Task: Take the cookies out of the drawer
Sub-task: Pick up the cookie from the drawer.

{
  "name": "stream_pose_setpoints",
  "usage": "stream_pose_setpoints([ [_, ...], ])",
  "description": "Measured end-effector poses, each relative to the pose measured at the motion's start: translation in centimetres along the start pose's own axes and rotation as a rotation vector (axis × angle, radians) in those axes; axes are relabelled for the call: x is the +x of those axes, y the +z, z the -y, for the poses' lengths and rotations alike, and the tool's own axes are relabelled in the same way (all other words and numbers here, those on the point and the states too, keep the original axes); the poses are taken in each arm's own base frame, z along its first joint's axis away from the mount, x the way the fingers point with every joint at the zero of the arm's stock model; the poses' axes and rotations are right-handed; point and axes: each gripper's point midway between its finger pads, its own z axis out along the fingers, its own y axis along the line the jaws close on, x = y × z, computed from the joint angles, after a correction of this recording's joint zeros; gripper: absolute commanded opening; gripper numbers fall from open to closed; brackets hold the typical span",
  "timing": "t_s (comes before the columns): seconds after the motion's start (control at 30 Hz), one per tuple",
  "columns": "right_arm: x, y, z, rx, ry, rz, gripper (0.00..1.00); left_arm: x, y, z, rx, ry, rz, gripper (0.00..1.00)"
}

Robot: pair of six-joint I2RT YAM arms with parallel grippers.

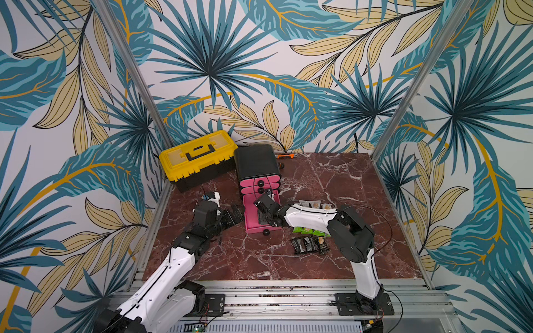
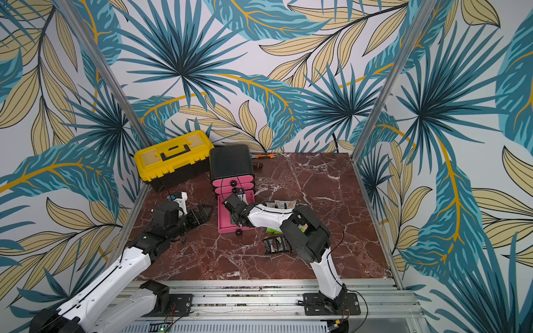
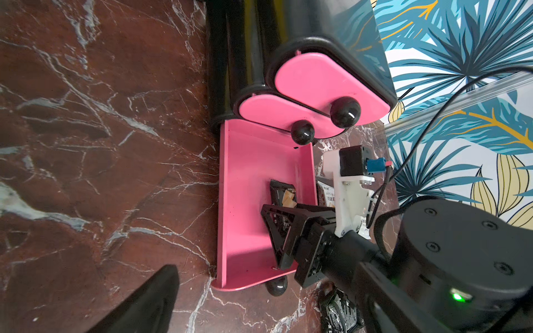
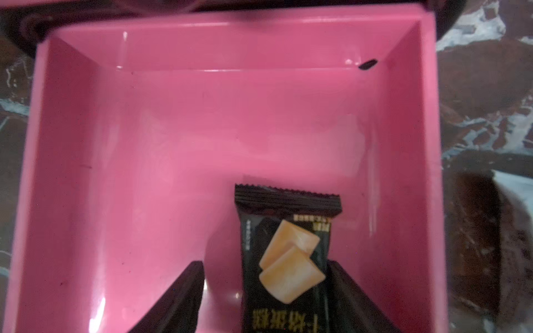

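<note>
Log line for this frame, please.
right gripper: open, straddling black cookie packet | pink drawer: pulled out, no other packet visible | table: white packets, green packets, black packets | left gripper: beside drawer

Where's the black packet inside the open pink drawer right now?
Right wrist view: the black packet lies on the pink drawer floor, toward the drawer's right wall, between the open fingers of the right gripper, nearer one.

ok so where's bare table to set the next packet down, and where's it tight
Bare marble: the front strip between the black packets and the front rail, and the back right corner beyond the white packets. Crowded: beside the drawer, where those and the green packets bunch under the right arm.
</note>
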Motion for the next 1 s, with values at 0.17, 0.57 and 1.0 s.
stream_pose_setpoints([
  [0.17,-0.1,0.1,0.1,0.002,0.004,0.011,0.48,0.4,0.0,-0.4,-0.018,0.009,-0.018,1.00],
  [0.57,-1.5,-5.2,1.2,-0.040,-0.001,0.056,0.34,1.7,-0.3,-0.9,-0.045,0.005,-0.085,1.00],
  [1.0,2.5,-12.7,7.8,-0.007,-0.026,0.040,0.33,3.3,-0.8,1.4,-0.006,0.041,-0.133,1.00],
])
